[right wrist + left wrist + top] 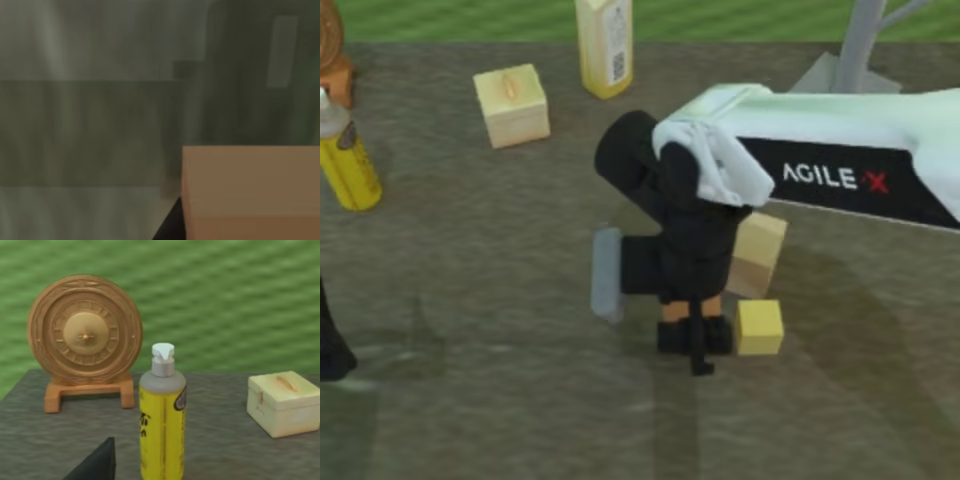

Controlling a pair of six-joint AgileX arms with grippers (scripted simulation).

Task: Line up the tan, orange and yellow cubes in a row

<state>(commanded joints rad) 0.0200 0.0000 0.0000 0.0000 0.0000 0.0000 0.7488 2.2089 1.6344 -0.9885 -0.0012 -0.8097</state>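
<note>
Standing at the tabletop's (470, 400) far left, a yellow pump bottle (347, 158) bears a label too small to read, and my left hand (332, 350) is parked there, its state hidden. Right of centre, my right hand (693, 335), below the "AGILE X" lettering, grips the orange cube (690, 308); the yellow cube (759, 327) sits just beside it, the tan cube (757, 252) behind. Green backdrop beyond.
</note>
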